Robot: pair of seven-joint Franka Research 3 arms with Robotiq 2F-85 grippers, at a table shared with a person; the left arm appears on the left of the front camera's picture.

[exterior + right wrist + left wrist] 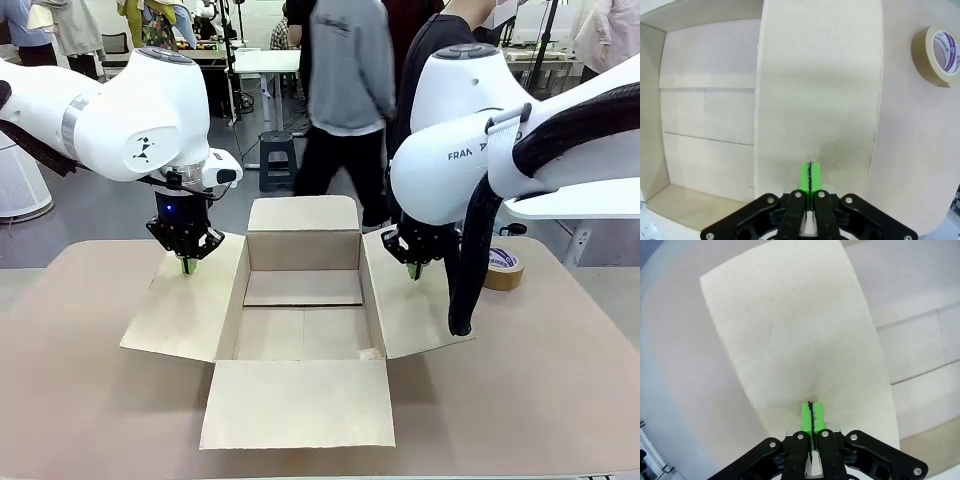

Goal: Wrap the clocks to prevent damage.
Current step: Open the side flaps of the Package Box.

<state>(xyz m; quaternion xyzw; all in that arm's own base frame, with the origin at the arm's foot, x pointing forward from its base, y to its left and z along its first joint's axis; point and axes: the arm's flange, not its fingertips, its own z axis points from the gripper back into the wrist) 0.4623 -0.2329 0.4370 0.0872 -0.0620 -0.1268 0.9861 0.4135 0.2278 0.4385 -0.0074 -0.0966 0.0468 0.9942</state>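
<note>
box: plain brown cardboard box (303, 250), centre of table (540, 390), four flaps splayed outward, bare floor showing | left gripper (188, 266): fingers pressed together, tip at left flap (190, 310) | right gripper (415, 271): fingers together, tip at right flap (405, 310) | tape roll (503, 268) near right flap

Cardboard box (303, 250) stands open on the table (520, 400), flaps spread outward.
</note>
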